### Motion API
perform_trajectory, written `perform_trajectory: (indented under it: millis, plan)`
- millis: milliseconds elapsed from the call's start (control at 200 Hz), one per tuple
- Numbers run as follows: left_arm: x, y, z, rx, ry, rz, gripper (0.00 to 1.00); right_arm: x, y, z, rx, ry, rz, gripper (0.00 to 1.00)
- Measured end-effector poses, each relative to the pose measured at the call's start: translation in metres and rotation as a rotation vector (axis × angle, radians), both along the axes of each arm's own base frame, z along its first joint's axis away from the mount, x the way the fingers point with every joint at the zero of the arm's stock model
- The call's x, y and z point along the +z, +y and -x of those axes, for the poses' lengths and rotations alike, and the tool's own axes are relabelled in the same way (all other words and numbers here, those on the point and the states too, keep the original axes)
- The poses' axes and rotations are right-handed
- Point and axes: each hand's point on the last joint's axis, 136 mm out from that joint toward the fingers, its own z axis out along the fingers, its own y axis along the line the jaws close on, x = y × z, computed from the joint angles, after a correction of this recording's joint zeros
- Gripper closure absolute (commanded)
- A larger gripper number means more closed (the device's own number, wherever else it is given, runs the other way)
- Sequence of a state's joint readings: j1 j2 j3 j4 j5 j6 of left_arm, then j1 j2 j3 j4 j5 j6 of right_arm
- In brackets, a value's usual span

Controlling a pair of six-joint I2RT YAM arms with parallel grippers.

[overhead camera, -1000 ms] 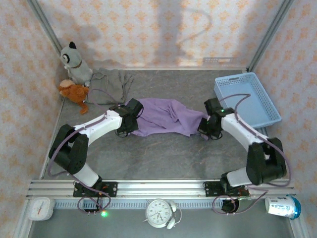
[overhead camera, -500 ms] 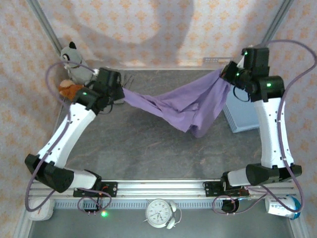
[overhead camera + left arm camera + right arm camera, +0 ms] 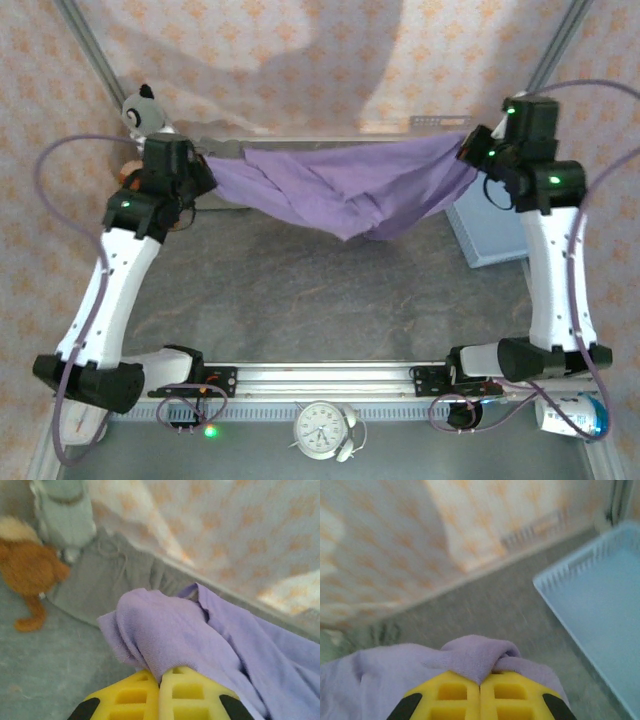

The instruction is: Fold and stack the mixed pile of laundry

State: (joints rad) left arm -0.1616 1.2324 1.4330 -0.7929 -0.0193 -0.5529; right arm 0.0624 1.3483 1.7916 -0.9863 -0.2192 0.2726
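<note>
Folding has hardly begun, judging by how things lie. The purple garment [image 3: 340,185] hangs in the air across the upper middle of the top view, stretched between the two raised arms and sagging to a low point near the centre, clear of the table [image 3: 300,310]. The left gripper [image 3: 196,172] holds its upper-left end and the right gripper [image 3: 468,150] its upper-right end.

In the left wrist view the left gripper's yellow fingers [image 3: 135,695] are pressed together with a bunch of purple cloth pinched between them. The right wrist view shows the same: the right gripper [image 3: 480,677] is clamped on a small knot of the fabric.

The taupe garment [image 3: 115,575] lies rumpled on the table in the upper left of the left wrist view, beside the grey plush toy [image 3: 62,510] and the orange plush toy [image 3: 27,565]. It looks unfolded, though that picture is soft and I cannot be sure of its exact shape.

The basket [image 3: 600,630] sits on the right side of the table, and what shows of it holds no cloth.

So the larger piece is lifted and spread, which reads as getting it ready to lay flat. No crease has been made in either piece, and no stack exists yet. Left to do: lay down and fold the purple one, fold the taupe one, then stack them.
</note>
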Motion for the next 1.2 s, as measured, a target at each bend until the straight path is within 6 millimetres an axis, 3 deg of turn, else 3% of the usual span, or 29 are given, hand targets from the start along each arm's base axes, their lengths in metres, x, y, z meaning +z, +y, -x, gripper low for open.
perform_trajectory:
  millis: [60, 135, 170, 225, 295, 365, 490, 570, 671, 726, 771, 841, 891, 951, 1001, 1056, 1106, 1146, 1201]
  plan:
    - [-0.053, -0.009, -0.001, -0.017, 0.118, 0.038, 1.00, -0.050, 0.004, -0.006, 0.007, 0.117, -0.018, 1.00]
    - [-0.116, -0.019, 0.015, -0.032, 0.272, 0.081, 1.00, -0.103, 0.011, -0.003, 0.023, 0.251, -0.053, 1.00]
    - [-0.132, -0.023, 0.023, -0.039, 0.316, 0.093, 1.00, -0.121, 0.015, 0.002, 0.035, 0.299, -0.075, 1.00]
    - [-0.137, -0.029, 0.031, -0.055, 0.333, 0.112, 1.00, -0.130, 0.021, 0.007, 0.054, 0.328, -0.103, 1.00]
    - [-0.117, -0.033, 0.032, -0.074, 0.268, 0.132, 1.00, -0.119, 0.028, 0.009, 0.089, 0.299, -0.135, 1.00]
    - [-0.073, -0.035, 0.030, -0.094, 0.148, 0.156, 1.00, -0.091, 0.035, 0.010, 0.126, 0.229, -0.159, 1.00]
    - [0.030, -0.037, 0.024, -0.122, -0.133, 0.199, 1.00, -0.004, 0.041, 0.011, 0.179, 0.008, -0.177, 1.00]
    - [0.077, -0.034, 0.024, -0.119, -0.267, 0.208, 1.00, 0.052, 0.041, 0.015, 0.191, -0.144, -0.172, 1.00]
    - [0.098, -0.024, 0.017, -0.066, -0.311, 0.182, 1.00, 0.086, 0.038, 0.004, 0.178, -0.239, -0.159, 1.00]
    - [0.095, -0.021, 0.007, -0.040, -0.298, 0.159, 1.00, 0.089, 0.036, -0.014, 0.160, -0.251, -0.153, 1.00]
    - [0.080, -0.018, -0.006, -0.017, -0.254, 0.132, 1.00, 0.083, 0.034, -0.037, 0.141, -0.235, -0.152, 0.99]
    - [0.046, -0.019, -0.022, 0.000, -0.151, 0.099, 1.00, 0.054, 0.036, -0.090, 0.120, -0.170, -0.158, 0.82]
    - [0.008, -0.022, -0.036, 0.003, -0.052, 0.079, 1.00, 0.020, 0.038, -0.131, 0.104, -0.100, -0.171, 0.60]
    - [-0.043, -0.024, -0.040, 0.002, 0.080, 0.056, 1.00, -0.049, 0.041, -0.180, 0.084, 0.027, -0.182, 0.42]
    - [-0.081, -0.027, -0.033, -0.002, 0.177, 0.044, 1.00, -0.116, 0.042, -0.201, 0.069, 0.158, -0.182, 0.31]
    - [-0.114, -0.031, -0.016, -0.015, 0.271, 0.034, 1.00, -0.182, 0.042, -0.202, 0.045, 0.300, -0.182, 0.25]
    - [-0.129, -0.036, -0.003, -0.029, 0.313, 0.029, 1.00, -0.230, 0.042, -0.185, 0.032, 0.426, -0.170, 0.24]
    - [-0.134, -0.039, 0.007, -0.040, 0.326, 0.029, 1.00, -0.251, 0.042, -0.169, 0.023, 0.498, -0.165, 0.23]
    - [-0.135, -0.041, 0.016, -0.048, 0.322, 0.035, 1.00, -0.259, 0.042, -0.152, 0.023, 0.533, -0.157, 0.23]
